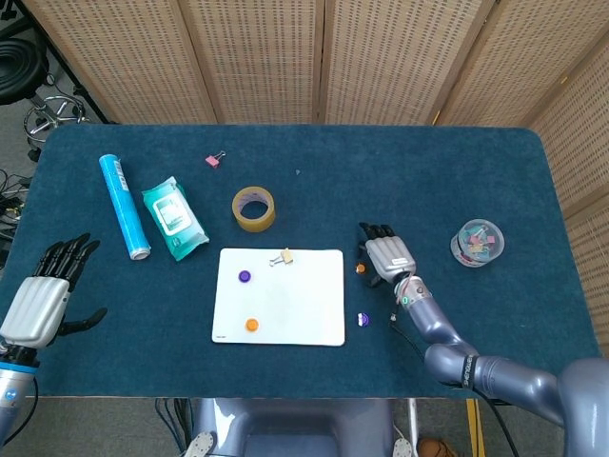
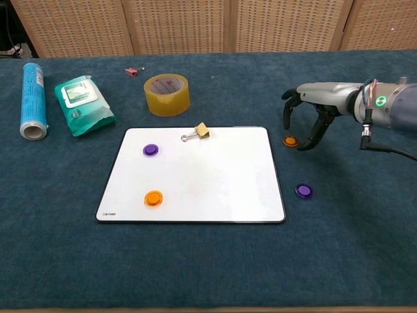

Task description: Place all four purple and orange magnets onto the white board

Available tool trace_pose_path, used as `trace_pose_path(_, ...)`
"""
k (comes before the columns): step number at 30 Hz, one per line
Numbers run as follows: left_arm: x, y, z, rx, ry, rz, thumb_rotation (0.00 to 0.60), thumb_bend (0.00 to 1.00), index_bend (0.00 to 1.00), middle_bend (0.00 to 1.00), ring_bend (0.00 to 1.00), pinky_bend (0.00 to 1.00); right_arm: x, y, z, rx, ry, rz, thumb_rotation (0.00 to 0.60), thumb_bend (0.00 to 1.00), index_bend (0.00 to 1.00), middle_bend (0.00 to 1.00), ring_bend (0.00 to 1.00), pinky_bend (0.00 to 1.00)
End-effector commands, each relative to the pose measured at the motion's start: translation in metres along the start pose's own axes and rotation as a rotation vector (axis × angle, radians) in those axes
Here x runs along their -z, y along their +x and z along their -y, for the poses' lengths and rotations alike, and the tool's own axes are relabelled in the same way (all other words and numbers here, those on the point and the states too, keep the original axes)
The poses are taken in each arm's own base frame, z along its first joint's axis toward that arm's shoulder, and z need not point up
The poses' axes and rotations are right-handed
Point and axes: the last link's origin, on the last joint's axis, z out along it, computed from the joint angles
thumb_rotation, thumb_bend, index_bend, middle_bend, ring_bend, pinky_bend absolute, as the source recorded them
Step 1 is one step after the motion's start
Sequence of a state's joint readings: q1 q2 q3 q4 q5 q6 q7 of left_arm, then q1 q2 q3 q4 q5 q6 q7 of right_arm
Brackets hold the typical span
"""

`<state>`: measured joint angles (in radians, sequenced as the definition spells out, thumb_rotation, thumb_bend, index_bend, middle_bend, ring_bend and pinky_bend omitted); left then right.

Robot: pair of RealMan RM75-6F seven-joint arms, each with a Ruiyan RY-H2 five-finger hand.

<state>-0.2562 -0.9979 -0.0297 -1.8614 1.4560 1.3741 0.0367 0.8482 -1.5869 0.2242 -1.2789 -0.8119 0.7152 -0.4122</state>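
Observation:
The white board (image 1: 304, 305) (image 2: 215, 182) lies mid-table with a purple magnet (image 1: 245, 277) (image 2: 150, 150) and an orange magnet (image 1: 251, 325) (image 2: 153, 198) on it. Off its right edge, on the blue cloth, sit a second orange magnet (image 1: 361, 268) (image 2: 290, 141) and a second purple magnet (image 1: 363, 319) (image 2: 303, 190). My right hand (image 1: 387, 254) (image 2: 311, 104) hovers over the loose orange magnet, fingers curved down around it and apart, holding nothing. My left hand (image 1: 43, 296) stays open at the table's near left edge, seen only in the head view.
A gold binder clip (image 2: 195, 134) lies on the board's top edge. Behind the board stand a tape roll (image 2: 167, 93), a wipes pack (image 2: 83, 104), a blue tube (image 2: 32, 100) and a pink clip (image 2: 133, 71). A clear tub of clips (image 1: 477, 242) is at the right.

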Motion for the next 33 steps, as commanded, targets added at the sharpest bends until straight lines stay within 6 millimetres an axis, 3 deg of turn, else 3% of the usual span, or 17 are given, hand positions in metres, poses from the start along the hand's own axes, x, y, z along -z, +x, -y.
trace_pose_path(1, 0.0, 0.001, 0.001, 0.001, 0.003, -0.002, 0.6, 0.2, 0.0, 0.0, 0.0, 0.0, -0.002, -0.002, 0.001, 0.002, 0.0, 0.002, 0.6, 0.24, 0.39, 0.0, 0.0, 0.0)
trace_pose_path(22, 0.002, 0.005, 0.003, 0.014, 0.003, -0.012, 0.6, 0.2, 0.0, 0.0, 0.0, 0.0, -0.015, -0.006, 0.003, 0.003, -0.019, 0.009, 0.6, 0.24, 0.42, 0.0, 0.0, 0.0)
trace_pose_path(33, 0.002, 0.005, 0.003, 0.017, 0.004, -0.01, 0.6, 0.2, 0.0, 0.0, 0.0, 0.0, -0.017, -0.008, 0.003, 0.0, -0.029, 0.019, 0.6, 0.29, 0.43, 0.0, 0.0, 0.0)
